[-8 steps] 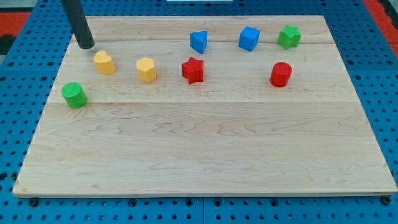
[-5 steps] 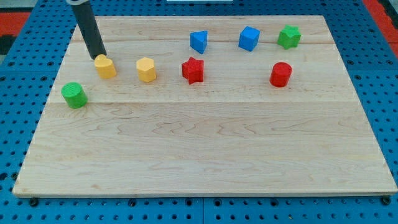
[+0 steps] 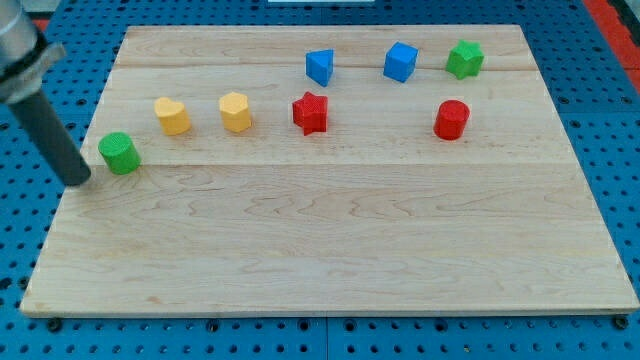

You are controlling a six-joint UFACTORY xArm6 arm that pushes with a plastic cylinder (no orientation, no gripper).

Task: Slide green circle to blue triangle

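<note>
The green circle sits near the board's left edge. The blue triangle stands at the view's top, right of centre-left. My tip rests on the board just left of and slightly below the green circle, a small gap apart from it. The rod leans up toward the view's top left.
A yellow heart-like block and a yellow hexagon lie between the green circle and the blue triangle. A red star, a blue cube, a green star and a red cylinder lie further right.
My tip has swung from beside the yellow heart block down and left to the left side of the green circle. The yellow heart block shifted slightly down-right. The green circle has not moved.
</note>
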